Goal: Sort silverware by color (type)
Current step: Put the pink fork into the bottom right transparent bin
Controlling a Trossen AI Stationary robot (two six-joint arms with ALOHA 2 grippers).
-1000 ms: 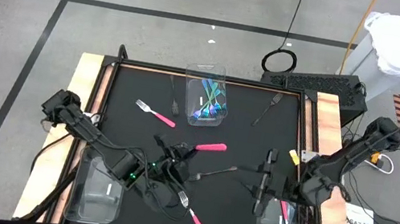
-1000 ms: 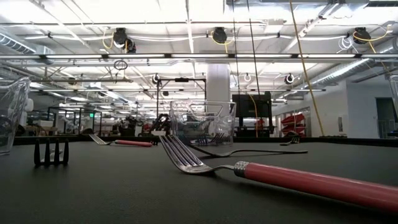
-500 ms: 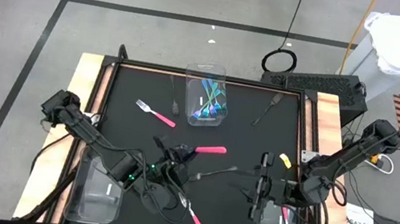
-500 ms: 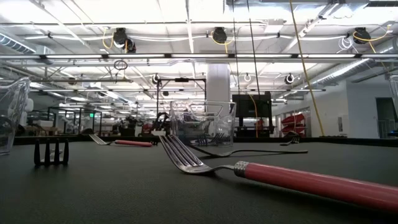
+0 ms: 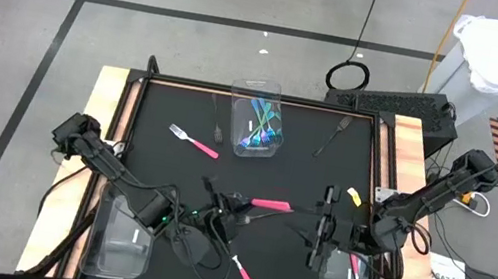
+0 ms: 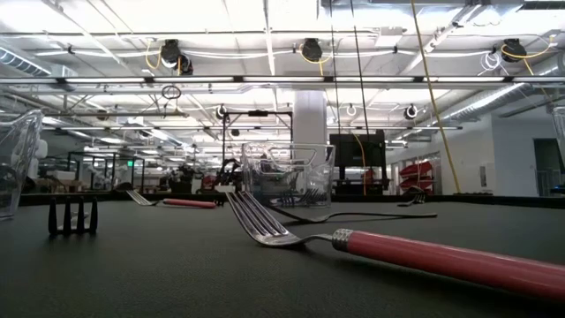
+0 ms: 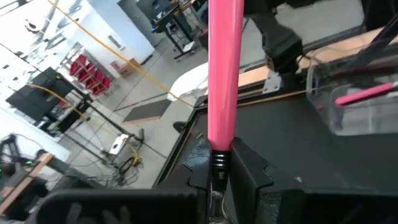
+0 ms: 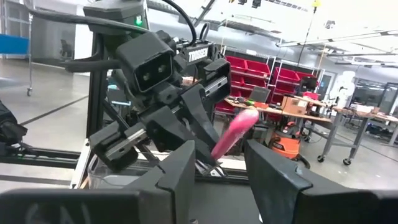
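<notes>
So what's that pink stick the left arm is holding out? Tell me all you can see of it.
It is a pink-handled utensil, likely a fork. The handle is smooth, rounded and glossy, like plastic. Its metal end is hidden between the fingers of the left gripper, which is shut on it near the neck. It is held lifted above the black table, handle pointing toward the right gripper, whose open fingers wait just ahead without touching it. Nothing else touches it.
</notes>
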